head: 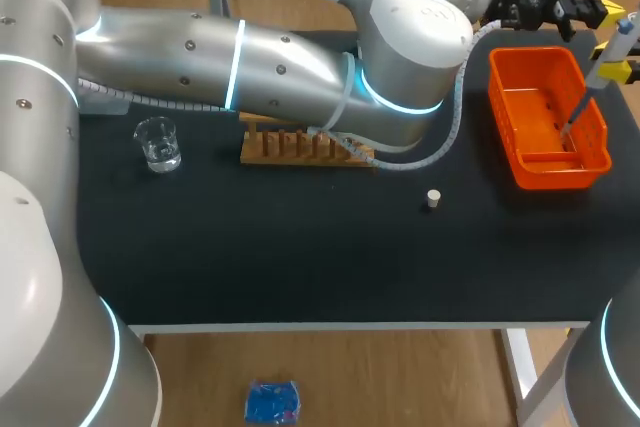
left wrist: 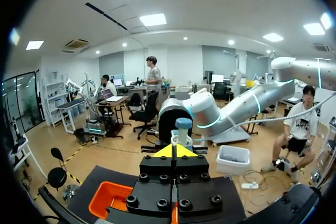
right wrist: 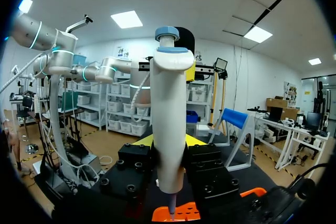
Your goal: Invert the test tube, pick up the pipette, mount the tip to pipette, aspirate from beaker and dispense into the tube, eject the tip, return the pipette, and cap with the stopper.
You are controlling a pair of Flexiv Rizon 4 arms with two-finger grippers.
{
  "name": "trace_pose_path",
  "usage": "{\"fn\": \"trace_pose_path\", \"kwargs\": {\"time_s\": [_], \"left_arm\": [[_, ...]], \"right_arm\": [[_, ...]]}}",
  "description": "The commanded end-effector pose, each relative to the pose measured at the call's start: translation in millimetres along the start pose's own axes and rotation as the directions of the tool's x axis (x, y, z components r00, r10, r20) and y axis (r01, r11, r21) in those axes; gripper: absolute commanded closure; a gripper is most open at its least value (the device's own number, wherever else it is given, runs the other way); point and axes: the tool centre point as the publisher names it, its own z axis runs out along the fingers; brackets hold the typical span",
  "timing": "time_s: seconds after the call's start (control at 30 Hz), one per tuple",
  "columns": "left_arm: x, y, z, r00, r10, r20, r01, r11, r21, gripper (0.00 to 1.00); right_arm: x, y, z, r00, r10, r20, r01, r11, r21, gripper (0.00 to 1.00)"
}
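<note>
Silver left arm (head: pixel 190 57), cyan rings; black yellow-tipped end effector (left wrist: pixel 175 151).

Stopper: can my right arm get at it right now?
Probably not yet: the right end effector is shut on the pipette over the orange bin, though the stopper lies in the open.

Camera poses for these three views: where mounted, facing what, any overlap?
Head: above and behind, looking down on the table; left arm, right arm show.
Left wrist: past the shut left gripper toward the pipette top; orange bin beneath.
Right wrist: along the right gripper, shut on the pipette, tip over the bin.
Shared: pipette and bin in all.
</note>
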Motion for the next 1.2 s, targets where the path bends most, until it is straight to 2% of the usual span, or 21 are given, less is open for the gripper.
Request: {"fn": "trace_pose_path", "kwargs": {"time_s": [0.03, 0.23, 0.67, 0.87, 1.2], "left_arm": [[1.5, 4.8, 6.5, 1.000, 0.001, 0.005, -0.001, 1.000, 0.030, 1.00], [0.4, 4.5, 3.5, 1.000, -0.001, 0.014, 0.001, 0.999, 0.033, 1.00], [5.5, -11.6, -9.5, 0.998, 0.006, 0.063, -0.009, 0.999, 0.049, 1.00], [7.4, -17.9, -8.2, 0.998, 0.018, 0.060, -0.021, 0.998, 0.056, 1.00], [7.7, -16.9, -1.0, 0.999, 0.020, 0.038, -0.022, 0.998, 0.061, 1.00]], "right_arm": [[-0.7, 1.7, 0.5, 1.000, 0.001, 0.000, -0.001, 1.000, 0.004, 1.00], [-0.7, 1.7, 0.5, 1.000, 0.001, 0.000, -0.001, 1.000, 0.004, 1.00], [-0.7, 1.7, 0.5, 1.000, 0.001, 0.000, -0.001, 1.000, 0.004, 1.00], [-0.7, 1.7, 0.5, 1.000, 0.001, 0.000, -0.001, 1.000, 0.004, 1.00], [-0.7, 1.7, 0.5, 1.000, 0.001, 0.000, -0.001, 1.000, 0.004, 1.00]]}}
